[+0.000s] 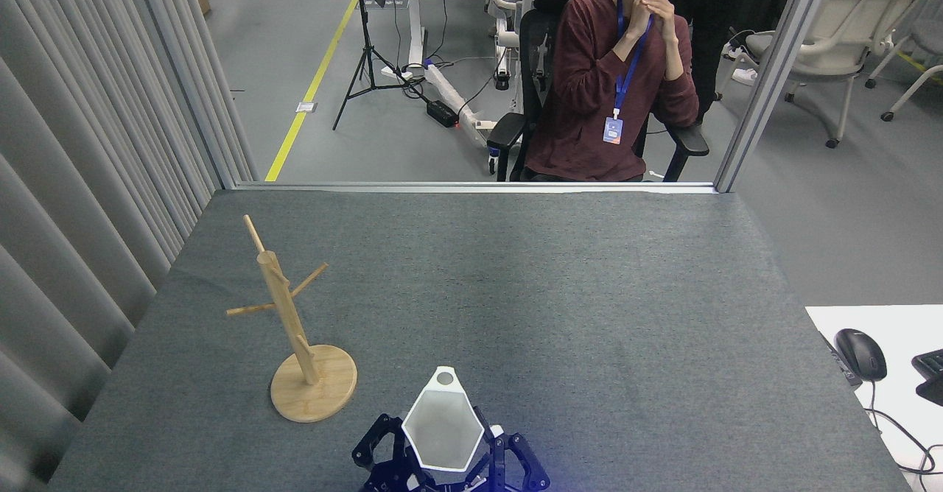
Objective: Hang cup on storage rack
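Note:
The white faceted cup (440, 426) is seen from above at the bottom centre of the head view. Its mouth faces up, and its small tab handle with a round hole (444, 378) points away from me. My left gripper (448, 454) is shut on the cup's body, with black fingers on both sides of it. The bamboo storage rack (289, 315) stands upright on its round base (314, 383), to the left of the cup and apart from it. All of its thin pegs are bare. My right gripper is also at the cup.
The grey felt table (560, 308) ends at a metal rail at the back, and a person sits in a chair (615, 79) behind it. Grey curtain panels (81, 183) line the left side. A white desk with a mouse (860, 354) sits at the right.

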Tool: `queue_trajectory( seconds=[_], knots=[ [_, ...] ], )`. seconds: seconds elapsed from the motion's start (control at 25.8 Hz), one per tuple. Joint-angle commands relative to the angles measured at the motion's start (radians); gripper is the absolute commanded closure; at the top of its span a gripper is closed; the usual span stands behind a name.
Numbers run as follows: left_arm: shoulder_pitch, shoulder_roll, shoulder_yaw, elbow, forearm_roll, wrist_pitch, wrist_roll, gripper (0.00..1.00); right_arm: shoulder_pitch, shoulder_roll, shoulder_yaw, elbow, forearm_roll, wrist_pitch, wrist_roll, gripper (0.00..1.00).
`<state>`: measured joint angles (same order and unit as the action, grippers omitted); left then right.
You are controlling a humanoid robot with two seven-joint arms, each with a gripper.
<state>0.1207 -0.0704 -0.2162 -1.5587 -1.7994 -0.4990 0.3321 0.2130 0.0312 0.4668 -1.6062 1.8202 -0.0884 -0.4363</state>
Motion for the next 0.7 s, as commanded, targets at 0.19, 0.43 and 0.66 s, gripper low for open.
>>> queue_trajectory(
  seconds=[0.19, 0.43, 0.66],
  knots=[
    [-0.001, 0.000, 0.000, 0.000, -0.023, 0.007, 0.008, 0.55, 0.003, -0.002, 0.003, 0.002, 0.005, 0.002, -0.002, 0.50],
    [-0.001, 0.000, 0.000, 0.000, -0.035, 0.007, 0.045, 0.68, 0.003, -0.002, -0.005, 0.002, 0.004, 0.004, -0.002, 0.28],
    [-0.001, -0.003, 0.001, 0.003, -0.035, 0.007, 0.045, 0.68, 0.003, -0.002, -0.010, -0.008, 0.001, 0.002, -0.006, 0.01]
  ],
)
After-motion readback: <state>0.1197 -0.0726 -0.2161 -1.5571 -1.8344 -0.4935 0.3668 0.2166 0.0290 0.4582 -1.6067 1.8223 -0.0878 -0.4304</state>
